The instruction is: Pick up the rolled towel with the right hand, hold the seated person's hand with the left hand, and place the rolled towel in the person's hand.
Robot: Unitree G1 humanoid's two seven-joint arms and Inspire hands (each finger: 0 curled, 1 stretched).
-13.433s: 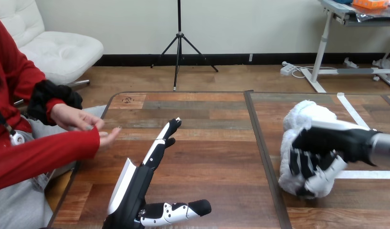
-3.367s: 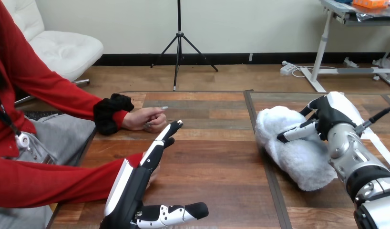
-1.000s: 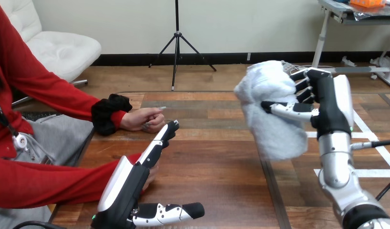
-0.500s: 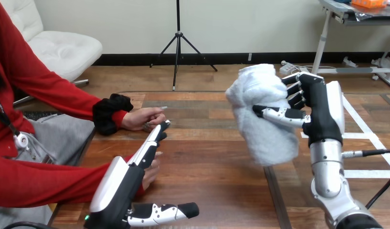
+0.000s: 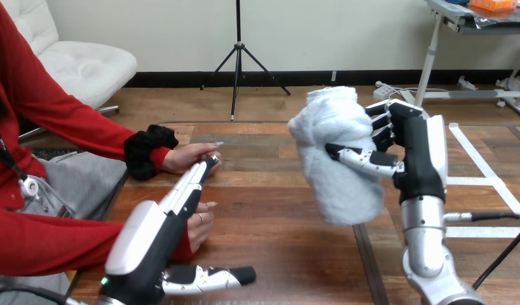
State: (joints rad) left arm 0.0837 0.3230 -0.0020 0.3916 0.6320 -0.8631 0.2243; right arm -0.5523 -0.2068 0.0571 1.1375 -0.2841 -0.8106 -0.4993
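Head view: my right hand (image 5: 415,152) curls round the towel (image 5: 337,159). It looks soft and light, so I grip mid-roll. My left hand (image 5: 149,238) has straight fingers, beside the person's nearer hand (image 5: 199,223).

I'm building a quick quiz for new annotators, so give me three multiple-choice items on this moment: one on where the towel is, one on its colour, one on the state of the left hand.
1. Where is the rolled towel?
A. In the left hand
B. In the right hand
C. Flat on the table

2. What colour is the rolled towel?
A. Red
B. White
C. Blue

3. How is the left hand?
A. Open, fingers straight
B. Shut on the rolled towel
C. Shut in an empty fist

Answers: 1 B, the right hand's fingers and thumb curl round it, raised off the table. 2 B, its fluffy surface is white all over. 3 A, its fingers stretch out straight and curl round nothing.
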